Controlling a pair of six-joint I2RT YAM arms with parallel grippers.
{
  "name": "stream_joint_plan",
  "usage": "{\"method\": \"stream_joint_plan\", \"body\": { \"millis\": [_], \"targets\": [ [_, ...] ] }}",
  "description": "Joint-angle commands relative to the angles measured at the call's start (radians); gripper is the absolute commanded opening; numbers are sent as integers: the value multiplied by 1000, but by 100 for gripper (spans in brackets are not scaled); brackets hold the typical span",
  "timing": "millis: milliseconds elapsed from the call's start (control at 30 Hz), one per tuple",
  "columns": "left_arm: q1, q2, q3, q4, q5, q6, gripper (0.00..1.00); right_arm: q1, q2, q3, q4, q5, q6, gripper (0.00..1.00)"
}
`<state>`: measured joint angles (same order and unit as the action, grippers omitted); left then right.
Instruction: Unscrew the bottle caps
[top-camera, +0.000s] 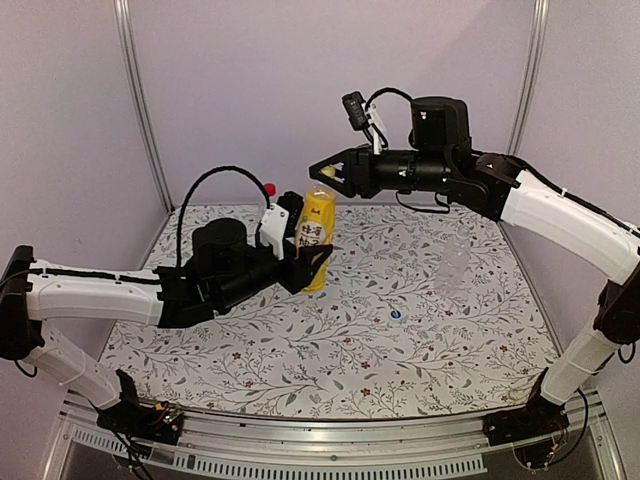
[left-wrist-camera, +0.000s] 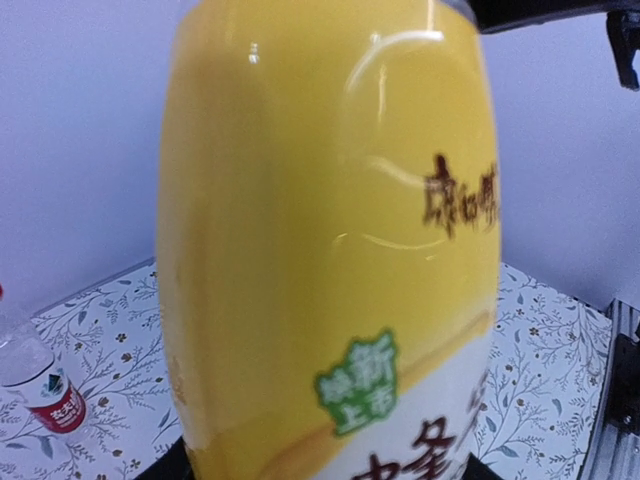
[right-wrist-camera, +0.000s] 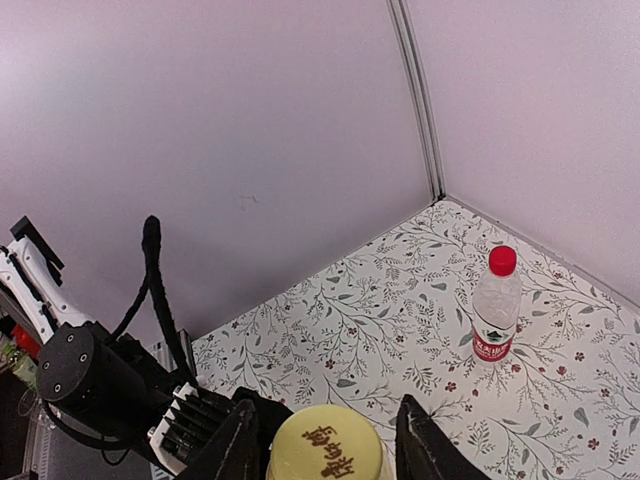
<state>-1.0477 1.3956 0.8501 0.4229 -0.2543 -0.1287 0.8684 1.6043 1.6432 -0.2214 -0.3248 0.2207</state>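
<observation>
Left tool clamped, low; right tool raised, level

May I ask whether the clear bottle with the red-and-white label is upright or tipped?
Upright: the clear red-and-white-labelled plastic bottle stands on its base, round red cap on top.

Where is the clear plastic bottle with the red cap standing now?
In the right wrist view, the clear plastic bottle stands upright on the floral table near the back wall, right of and behind the yellow drink bottle.
</observation>
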Motion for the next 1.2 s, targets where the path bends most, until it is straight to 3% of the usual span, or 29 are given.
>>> {"method": "stream_joint_plan", "body": {
  "millis": [0,167,533,800,933,1033,1167],
  "targets": [
    [-16,15,27,-12,-18,17,50,4,0,23,11,0,-2,50],
    [-21,19,25,-16,-26,23,50,3,-10,19,23,15,1,55],
    [-29,19,23,-16,-42,35,50,3,-15,17,19,14,-4,31],
    [-30,-2,5,4,-16,58,50,3,-16,2,28,-37,-16,22],
    [-26,-36,-27,10,162,156,50,-14,-31,-13,20,-273,-134,20],
    [-2,-73,-51,-6,454,197,51,-23,-49,-26,-58,-539,-354,24],
    [33,-97,-78,33,737,162,52,-36,-69,-42,-133,-726,-575,31]
  ]
}}
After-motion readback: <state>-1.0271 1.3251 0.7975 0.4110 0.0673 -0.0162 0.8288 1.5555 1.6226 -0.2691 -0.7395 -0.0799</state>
